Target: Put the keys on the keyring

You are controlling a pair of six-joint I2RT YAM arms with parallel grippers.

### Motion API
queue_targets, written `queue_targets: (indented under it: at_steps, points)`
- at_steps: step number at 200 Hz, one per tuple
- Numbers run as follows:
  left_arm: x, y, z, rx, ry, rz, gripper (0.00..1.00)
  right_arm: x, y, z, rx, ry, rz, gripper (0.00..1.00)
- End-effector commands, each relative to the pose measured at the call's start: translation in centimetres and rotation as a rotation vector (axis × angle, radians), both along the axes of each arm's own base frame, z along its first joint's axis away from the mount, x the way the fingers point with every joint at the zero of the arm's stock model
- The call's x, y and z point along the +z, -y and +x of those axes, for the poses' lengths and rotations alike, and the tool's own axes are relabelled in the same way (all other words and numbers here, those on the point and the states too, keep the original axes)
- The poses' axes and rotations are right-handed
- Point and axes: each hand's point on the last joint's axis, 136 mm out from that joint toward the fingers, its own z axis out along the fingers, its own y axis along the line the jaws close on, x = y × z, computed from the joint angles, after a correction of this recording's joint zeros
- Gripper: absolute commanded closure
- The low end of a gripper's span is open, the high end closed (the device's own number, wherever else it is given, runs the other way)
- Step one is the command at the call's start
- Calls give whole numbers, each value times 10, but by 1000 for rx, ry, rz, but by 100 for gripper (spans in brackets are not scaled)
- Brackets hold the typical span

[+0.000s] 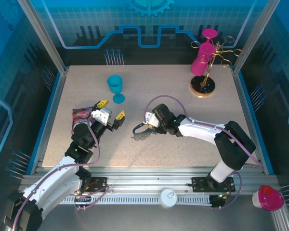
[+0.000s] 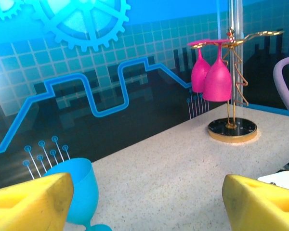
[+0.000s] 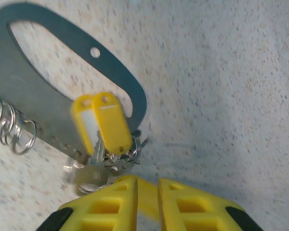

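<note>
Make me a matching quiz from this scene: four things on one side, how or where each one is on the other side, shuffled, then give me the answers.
Things:
1. blue goblet
2. pink goblets
3. keys
4. left gripper

States:
A. hanging upside down on the gold stand
B. open, holding nothing
C. standing upright on the table
D. lying against the keyring, just ahead of the right gripper

Pairs: 1-C, 2-A, 3-D, 4-B

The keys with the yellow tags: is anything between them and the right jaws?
Nothing visible does. The keys lie partly on the grey-green keyring, just ahead of the right jaws, with no other object between them.
</note>
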Motion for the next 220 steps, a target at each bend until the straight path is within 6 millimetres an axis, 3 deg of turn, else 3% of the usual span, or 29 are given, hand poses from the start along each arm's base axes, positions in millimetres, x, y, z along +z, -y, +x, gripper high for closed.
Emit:
queue_targets:
  at_steps: [1, 40, 67, 81, 95, 113, 136, 168, 179, 220]
  points:
    - [7, -7, 5, 45, -3, 3, 19, -16, 38, 1, -22, 19, -188, 78]
    - [-1, -17, 14, 119, -51, 12, 18, 1, 75, 9, -162, 70, -155, 74]
    - [-11, -33, 25, 218, -125, 8, 10, 43, 88, 21, -351, 98, 218, 68]
    - [-15, -46, 31, 289, -178, -21, 1, 63, 104, 28, -463, 119, 438, 61]
    - [-17, -61, 37, 357, -227, -70, 1, 74, 125, 34, -550, 163, 603, 57]
    - [-28, -81, 42, 436, -320, -155, 1, 73, 154, 40, -638, 249, 688, 52]
    - [-46, -99, 43, 520, -392, -218, 1, 65, 175, 48, -670, 364, 723, 50]
    - [-76, -125, 44, 619, -406, -280, 1, 52, 179, 57, -596, 497, 749, 50]
    - [-84, -132, 45, 642, -393, -275, 1, 48, 189, 59, -650, 527, 753, 49]
    - [-110, -142, 53, 652, -354, -151, 1, 37, 189, 58, -617, 508, 802, 46]
